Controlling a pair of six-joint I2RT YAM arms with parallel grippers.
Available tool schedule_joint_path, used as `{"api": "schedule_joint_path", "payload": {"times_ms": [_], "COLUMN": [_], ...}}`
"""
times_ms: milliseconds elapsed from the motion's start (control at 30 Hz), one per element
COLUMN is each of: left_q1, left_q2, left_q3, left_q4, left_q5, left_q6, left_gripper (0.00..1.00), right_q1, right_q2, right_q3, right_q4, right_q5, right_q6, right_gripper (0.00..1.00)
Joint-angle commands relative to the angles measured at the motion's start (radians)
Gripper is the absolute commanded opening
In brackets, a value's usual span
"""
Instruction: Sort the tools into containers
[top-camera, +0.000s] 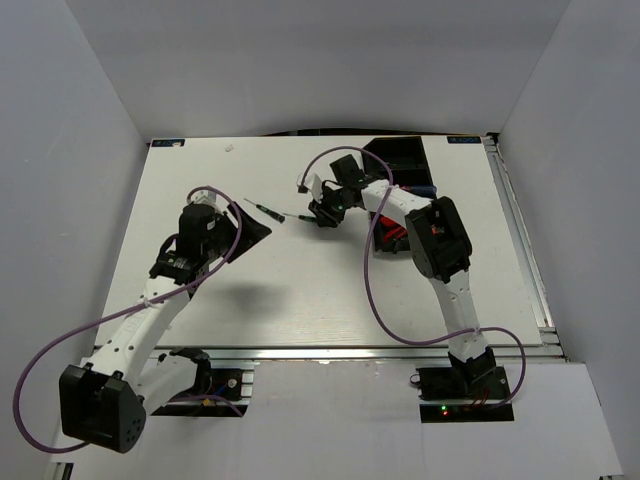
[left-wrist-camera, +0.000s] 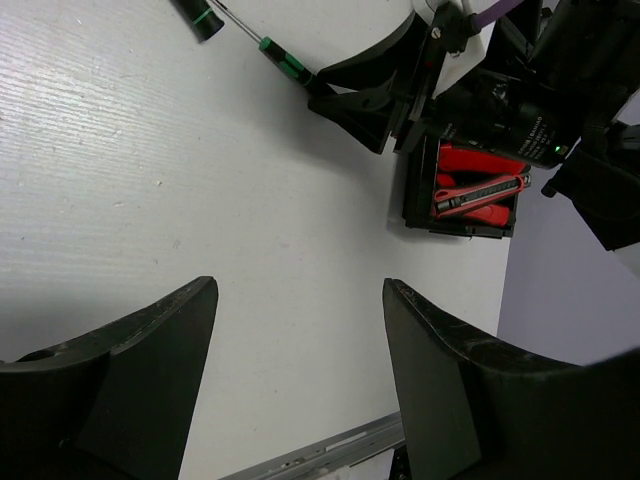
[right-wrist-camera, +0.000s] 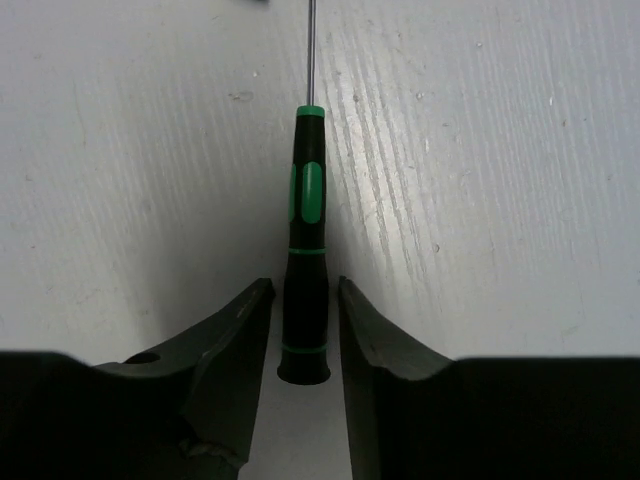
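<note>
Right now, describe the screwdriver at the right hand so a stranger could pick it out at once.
Start at the white table, then the right hand reaching left from the black tray. Between its fingers lies a thin black-and-green screwdriver, shaft pointing away; its lookalike lies further left, with no hand around it.

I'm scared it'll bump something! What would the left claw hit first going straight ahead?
Probably the bare table right before the left claw; the black-and-green screwdriver lies farther on. Depth is unclear.
</note>
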Motion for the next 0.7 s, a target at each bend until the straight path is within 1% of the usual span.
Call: {"api": "schedule_joint_path", "payload": {"times_ms": [0,33,133,300,400,467,500,567,600,667], "left_q1": [0.006,0.006,0.008,0.008,0.006,0.008,0.008,0.008,0.009,0.01], "left_q2": [0.01,0.01,0.007,0.001,-0.002,-0.002,-0.002,-0.001,0.002,0.01], "left_q3": [-0.008,-0.007,-0.005,-0.01,-0.013,-0.018,-0.019,-0.027,-0.03,-0.038], "left_q4": [0.028,0.027,0.028,0.028,0.025,0.024,0.024,0.022,0.018,0.004], "left_q5": [0.015,0.015,0.013,0.01,0.009,0.007,0.004,0.003,-0.003,-0.01], "left_q6": [0.004,0.006,0.007,0.003,0.001,0.0,0.001,0.001,0.001,-0.003], "left_gripper": [0.78,0.78,0.78,0.78,0.78,0.78,0.78,0.78,0.78,0.78], "right_q1": [0.002,0.002,0.008,0.022,0.027,0.027,0.027,0.027,0.025,0.019], "right_q2": [0.015,0.02,0.046,0.095,0.111,0.12,0.12,0.115,0.112,0.101], "right_q3": [-0.025,-0.016,0.022,0.07,0.078,0.078,0.079,0.084,0.09,0.119], "right_q4": [-0.138,-0.135,-0.14,-0.154,-0.158,-0.164,-0.169,-0.18,-0.184,-0.207], "right_q5": [0.008,0.01,0.019,0.028,0.031,0.03,0.028,0.01,-0.001,-0.039], "right_q6": [0.014,0.016,0.013,-0.006,-0.012,-0.013,-0.01,-0.009,-0.006,0.0], "right_gripper": [0.42,0.46,0.54,0.54,0.48,0.38,0.3,0.21,0.12,0.05]}}
